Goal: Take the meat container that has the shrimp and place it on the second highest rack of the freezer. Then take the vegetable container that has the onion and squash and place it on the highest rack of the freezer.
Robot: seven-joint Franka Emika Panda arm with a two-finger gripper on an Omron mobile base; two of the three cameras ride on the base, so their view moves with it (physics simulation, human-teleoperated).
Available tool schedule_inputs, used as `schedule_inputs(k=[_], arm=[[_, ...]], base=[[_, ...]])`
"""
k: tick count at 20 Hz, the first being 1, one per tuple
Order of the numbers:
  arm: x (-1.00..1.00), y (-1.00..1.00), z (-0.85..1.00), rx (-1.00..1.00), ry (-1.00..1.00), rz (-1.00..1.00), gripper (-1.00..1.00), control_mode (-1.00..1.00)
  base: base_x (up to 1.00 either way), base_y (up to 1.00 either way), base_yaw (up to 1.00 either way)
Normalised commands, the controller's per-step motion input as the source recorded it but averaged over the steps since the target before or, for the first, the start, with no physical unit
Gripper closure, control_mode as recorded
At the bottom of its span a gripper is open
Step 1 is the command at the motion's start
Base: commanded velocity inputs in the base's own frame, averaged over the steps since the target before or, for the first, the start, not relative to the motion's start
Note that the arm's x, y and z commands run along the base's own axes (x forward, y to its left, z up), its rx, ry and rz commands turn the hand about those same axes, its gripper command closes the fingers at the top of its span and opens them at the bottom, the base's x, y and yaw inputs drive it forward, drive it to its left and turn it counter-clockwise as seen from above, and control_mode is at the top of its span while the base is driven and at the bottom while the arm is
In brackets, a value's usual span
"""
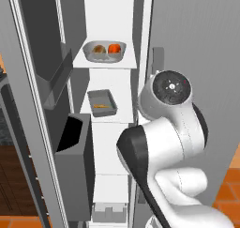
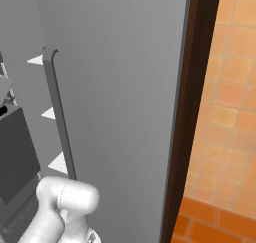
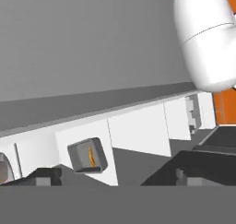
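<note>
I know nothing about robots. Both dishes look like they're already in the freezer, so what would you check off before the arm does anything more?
1. Meat container with the shrimp on the second highest rack: ok, it sits flat there.
2. Pale bowl on the highest rack: ok; it holds a brownish piece and an orange piece, but I can't tell what they are.
3. Gripper free of both dishes: ok; the hand view looks at the tray from a distance, with nothing between the fingertips.
4. Gripper open: ok.
5. Freezer door open: ok.
6. Arm clear of the shelves: cannot tell; it hides part of the opening in the left base view.
</note>
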Motion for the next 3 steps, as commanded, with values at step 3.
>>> schedule_inputs(k=[3], arm=[[-0.38,-0.1,-0.75,0.13,0.5,-0.1,-1.0,-1.0]], base=[[0.0,0.0,0.0]])
